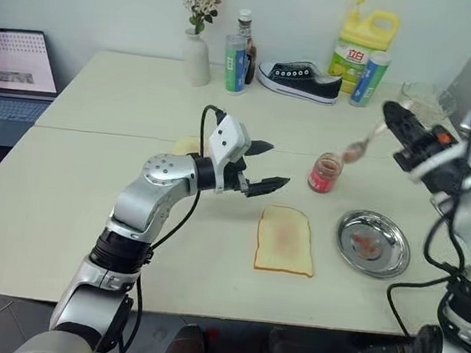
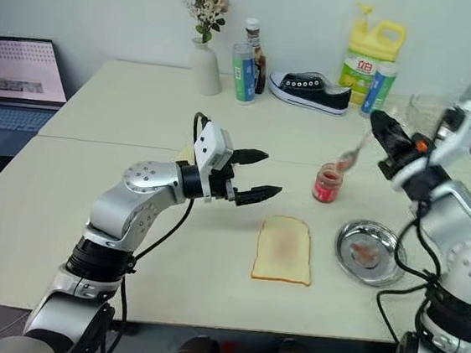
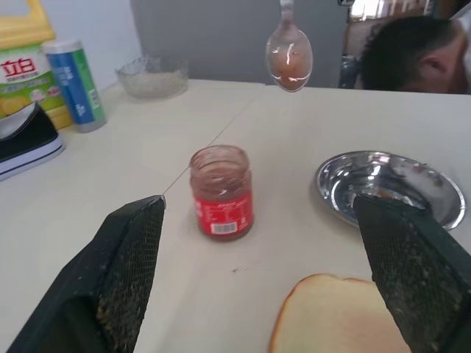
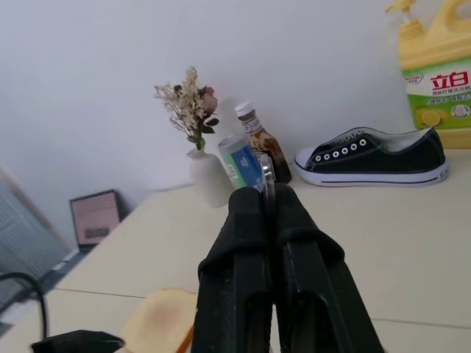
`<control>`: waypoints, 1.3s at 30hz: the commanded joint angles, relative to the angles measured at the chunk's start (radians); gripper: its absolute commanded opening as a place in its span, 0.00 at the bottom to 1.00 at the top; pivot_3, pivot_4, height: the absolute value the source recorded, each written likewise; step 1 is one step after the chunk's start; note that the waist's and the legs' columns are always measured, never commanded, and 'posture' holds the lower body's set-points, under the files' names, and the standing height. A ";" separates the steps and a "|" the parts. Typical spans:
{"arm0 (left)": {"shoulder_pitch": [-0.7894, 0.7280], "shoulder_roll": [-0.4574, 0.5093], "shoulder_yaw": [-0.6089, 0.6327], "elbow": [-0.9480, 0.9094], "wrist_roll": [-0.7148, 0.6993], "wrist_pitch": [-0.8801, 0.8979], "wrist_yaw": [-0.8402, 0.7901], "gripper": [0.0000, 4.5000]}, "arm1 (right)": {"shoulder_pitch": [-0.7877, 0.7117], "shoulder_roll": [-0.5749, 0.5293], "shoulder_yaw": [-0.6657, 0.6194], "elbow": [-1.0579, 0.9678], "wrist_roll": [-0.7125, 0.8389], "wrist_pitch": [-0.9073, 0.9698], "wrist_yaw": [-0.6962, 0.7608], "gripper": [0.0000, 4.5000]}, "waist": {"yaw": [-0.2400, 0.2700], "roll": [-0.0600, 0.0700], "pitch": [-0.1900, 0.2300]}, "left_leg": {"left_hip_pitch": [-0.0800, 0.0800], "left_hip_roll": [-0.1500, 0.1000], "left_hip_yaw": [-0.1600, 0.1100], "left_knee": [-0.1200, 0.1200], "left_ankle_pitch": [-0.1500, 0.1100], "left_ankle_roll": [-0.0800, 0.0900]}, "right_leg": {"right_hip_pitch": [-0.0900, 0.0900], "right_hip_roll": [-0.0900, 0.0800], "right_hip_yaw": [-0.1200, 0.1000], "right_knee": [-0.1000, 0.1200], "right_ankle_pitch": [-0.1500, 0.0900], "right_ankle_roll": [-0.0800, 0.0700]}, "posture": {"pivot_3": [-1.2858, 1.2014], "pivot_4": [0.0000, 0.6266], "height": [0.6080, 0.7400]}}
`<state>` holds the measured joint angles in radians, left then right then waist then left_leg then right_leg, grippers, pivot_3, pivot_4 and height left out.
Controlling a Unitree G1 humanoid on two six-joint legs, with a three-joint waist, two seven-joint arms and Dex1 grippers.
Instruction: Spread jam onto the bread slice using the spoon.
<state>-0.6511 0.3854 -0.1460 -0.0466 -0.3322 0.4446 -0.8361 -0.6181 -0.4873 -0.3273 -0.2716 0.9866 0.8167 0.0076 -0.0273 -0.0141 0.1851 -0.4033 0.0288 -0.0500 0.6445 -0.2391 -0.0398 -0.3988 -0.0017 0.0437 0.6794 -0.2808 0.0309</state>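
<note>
Loaded spoon lifted over the jam jar, bread waiting below.

Right gripper (image 1: pixel 391 119), upper right, pinches the spoon (image 1: pixel 358 150) shut; left gripper (image 1: pixel 262 164), wide and empty, hovers near the jar (image 1: pixel 324 171), bread slice (image 1: pixel 285 240) at centre.

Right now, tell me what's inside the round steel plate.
The steel plate holds reddish jam smears near its middle, nothing else. It stands beside the bread slice. In the left wrist view a finger of the left gripper covers its near rim.

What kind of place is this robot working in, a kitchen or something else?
Probably an office or lab set up as a mock kitchen, not a real one: a laptop beside the table, a sneaker and detergent jug among the food things.
</note>
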 commanded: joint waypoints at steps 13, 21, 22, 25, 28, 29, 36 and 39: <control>0.017 0.006 0.018 -0.133 -0.018 0.023 0.037 0.94 | -0.030 0.032 0.152 0.176 -0.406 -0.298 0.190 0.01 | -0.001 0.000 0.000 | -0.011 -0.001 0.000 0.001 0.000 0.000 | -0.012 -0.002 -0.001 0.002 0.001 0.000 | 0.52 0.24 1.00; 0.008 0.015 0.019 -0.149 -0.019 0.034 0.031 0.94 | -0.004 0.080 0.178 0.238 -0.519 -0.386 0.240 0.01 | -0.001 0.000 0.000 | -0.011 -0.001 0.000 0.001 0.000 0.000 | -0.011 -0.002 -0.001 0.002 0.001 0.000 | 0.52 0.24 1.00; 0.008 0.017 0.019 -0.151 -0.020 0.035 0.030 0.94 | -0.001 0.084 0.181 0.245 -0.533 -0.396 0.244 0.01 | -0.001 0.000 0.000 | -0.011 -0.001 0.000 0.001 0.000 0.000 | -0.012 -0.002 -0.001 0.002 0.001 0.000 | 0.52 0.24 1.00; 0.008 0.019 0.019 -0.160 -0.023 0.041 0.029 0.94 | 0.012 0.092 0.200 0.263 -0.578 -0.430 0.258 0.01 | -0.001 0.000 0.000 | -0.011 -0.001 0.000 0.001 0.000 0.000 | -0.012 -0.002 -0.001 0.002 0.001 -0.001 | 0.52 0.24 1.00; 0.010 0.017 0.017 -0.175 -0.026 0.052 0.033 0.94 | 0.029 0.093 0.220 0.279 -0.629 -0.467 0.273 0.01 | -0.001 0.000 0.000 | -0.011 -0.001 0.000 0.001 0.000 0.000 | -0.011 -0.002 -0.001 0.002 0.001 -0.001 | 0.52 0.24 1.00; 0.013 0.017 0.016 -0.180 -0.027 0.055 0.033 0.94 | 0.036 0.095 0.227 0.284 -0.646 -0.479 0.276 0.01 | -0.001 0.000 0.000 | -0.011 -0.001 0.000 0.001 0.000 0.000 | -0.012 -0.002 -0.001 0.002 0.001 -0.001 | 0.52 0.24 1.00; 0.024 0.025 0.017 -0.201 -0.037 0.074 0.033 0.94 | 0.052 0.117 0.260 0.323 -0.736 -0.523 0.267 0.01 | -0.001 0.000 0.000 | -0.011 -0.001 0.000 0.001 0.000 -0.001 | -0.012 -0.002 -0.001 0.003 0.001 -0.001 | 0.52 0.24 1.00; 0.021 0.021 0.013 -0.195 -0.035 0.073 0.034 0.94 | 0.049 0.129 0.250 0.336 -0.740 -0.509 0.261 0.01 | -0.001 0.000 0.000 | -0.011 -0.001 0.000 0.002 0.000 -0.001 | -0.011 -0.002 -0.001 0.003 0.001 -0.001 | 0.52 0.24 1.00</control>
<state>-0.6202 0.4049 -0.1427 -0.2047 -0.3537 0.5219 -0.7999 -0.5605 -0.3644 -0.0569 0.0780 0.2535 0.3177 0.2760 -0.0286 -0.0140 0.1851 -0.4139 0.0282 -0.0502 0.6462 -0.2388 -0.0404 -0.4101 -0.0037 0.0425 0.6826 -0.2801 0.0303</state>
